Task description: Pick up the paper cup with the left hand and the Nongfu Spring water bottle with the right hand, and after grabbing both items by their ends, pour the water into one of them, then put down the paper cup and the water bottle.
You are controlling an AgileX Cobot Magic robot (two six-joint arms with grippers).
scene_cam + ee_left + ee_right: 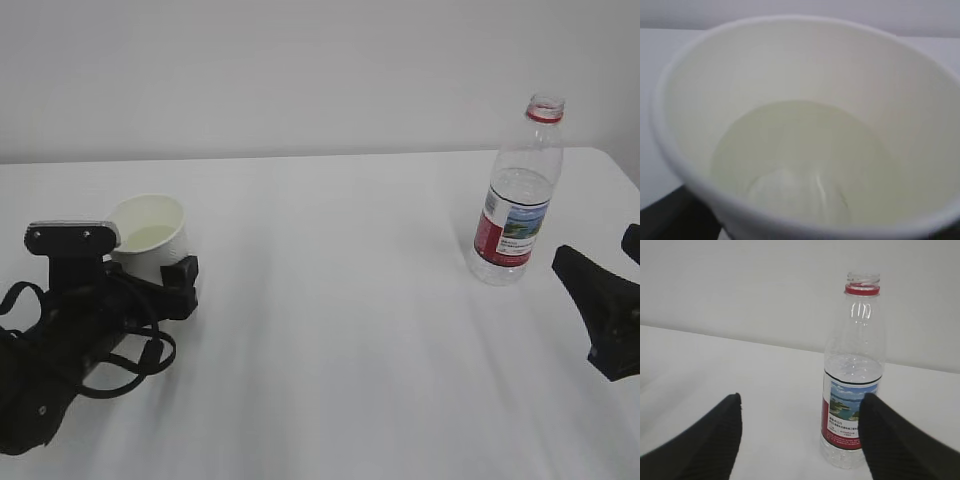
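- On a white table (pixel 330 330), the paper cup (pixel 150 236) stands upright at the tip of the left hand (pixel 145 275), its base between the black fingers. The dark finger block at its right side appears to touch or nearly touch the wall. The jaws stand wide around the cup rather than pinching it, so it rests on the table instead of hanging in a grip.
- The left wrist camera looks at a slant into the paper cup (pixel 805 130), which fills the view just ahead of the claw. A shallow pool of clear water lies in the bottom, suggesting the pour is done and the cup has been set down for release.
- The Nongfu Spring water bottle (pixel 518 190) stands upright and uncapped, ahead of the right hand (pixel 600 310) and apart from it. It is roughly half full or less, the water line sitting at the top of the red label.
- In the right wrist view the two black fingers (pixel 700 440) spread wide and hold nothing. The water bottle (pixel 852 375) stands beyond them, in front of the right finger and off the centre of the gap, not between the tips.
- Both items look parked on their bases, well apart at opposite ends of the table, clear of each other and unlikely to be knocked as the arms leave.
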